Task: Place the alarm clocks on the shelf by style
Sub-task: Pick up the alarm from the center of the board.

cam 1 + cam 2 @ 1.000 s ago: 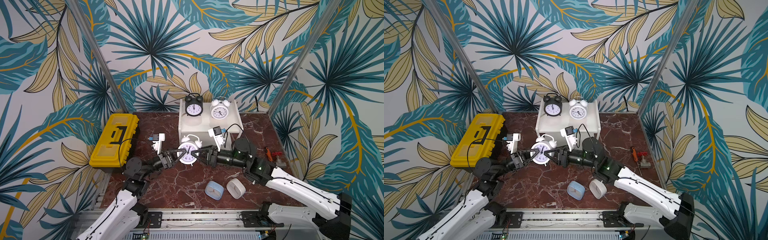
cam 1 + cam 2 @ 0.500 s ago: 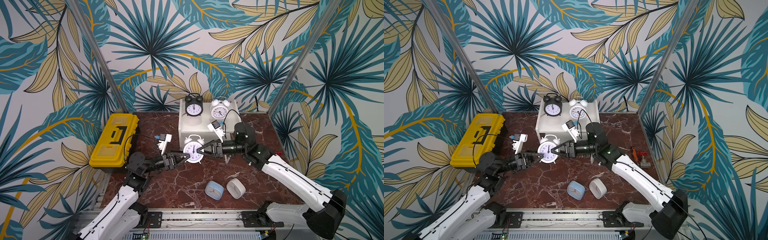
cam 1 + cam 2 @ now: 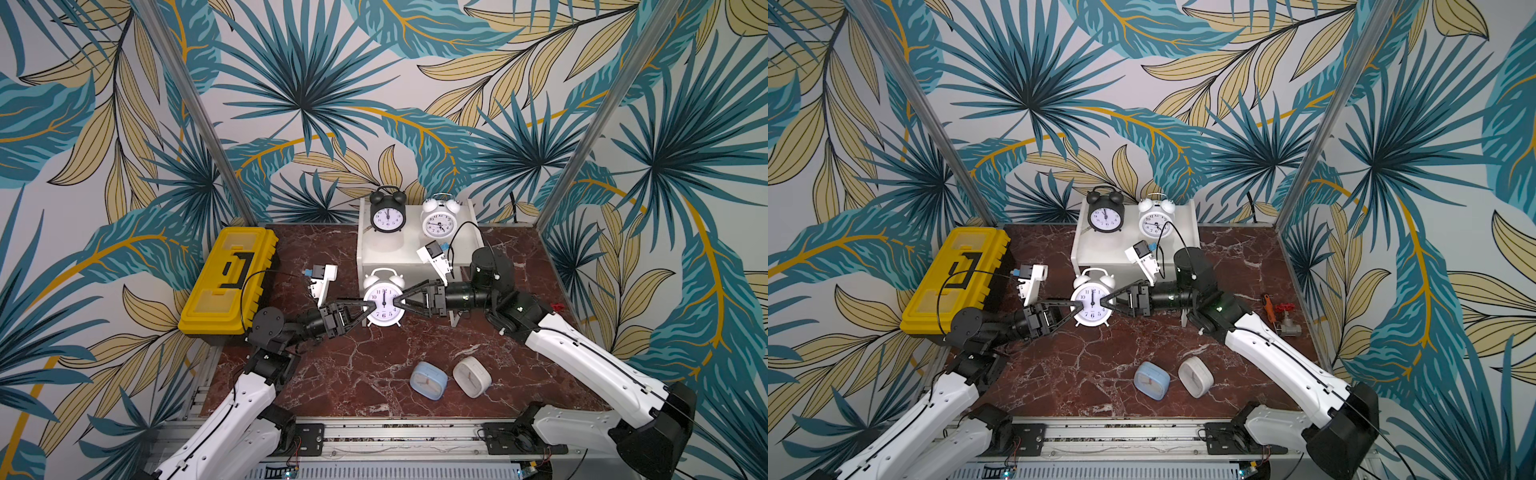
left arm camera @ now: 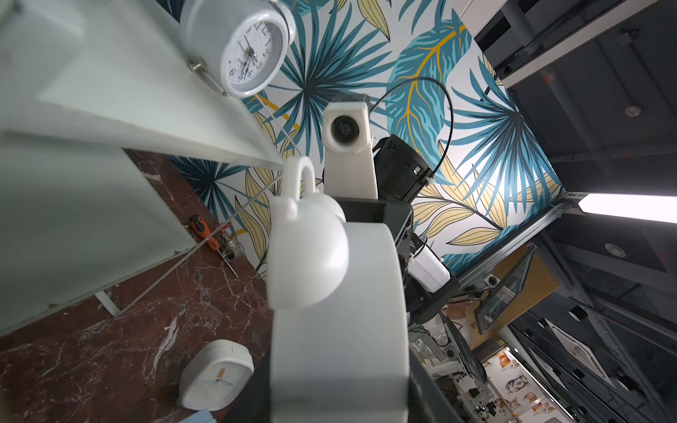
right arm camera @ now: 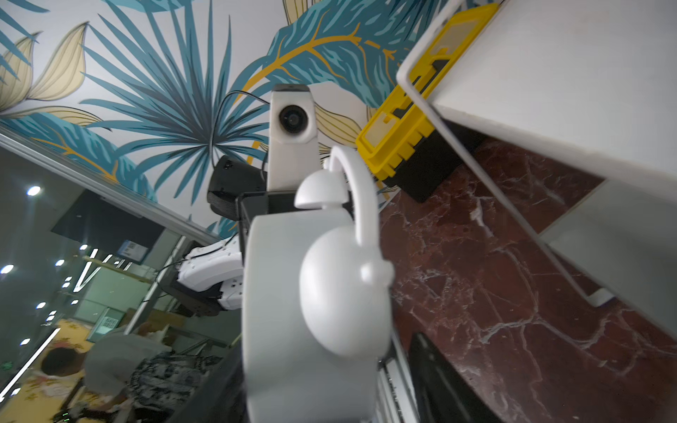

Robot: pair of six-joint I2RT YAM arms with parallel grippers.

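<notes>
Currently my left hand [image 3: 371,308] clamps the white twin-bell clock [image 3: 384,296]; whether my right hand [image 3: 400,304] grips it I cannot tell. Pinched at one edge, it could swing and fall.

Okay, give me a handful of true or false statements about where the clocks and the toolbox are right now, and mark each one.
1. The black twin-bell clock stands on the top board of the shelf. True.
2. The light blue clock is on the shelf. False: it sits on the table, beside the white square clock.
3. The left gripper is shut on the white twin-bell clock in front of the shelf. True.
4. The yellow toolbox has its lid open. False: the lid is shut.
5. Three clocks stand on the top board. False: only two, the black one and a second white twin-bell clock.
</notes>
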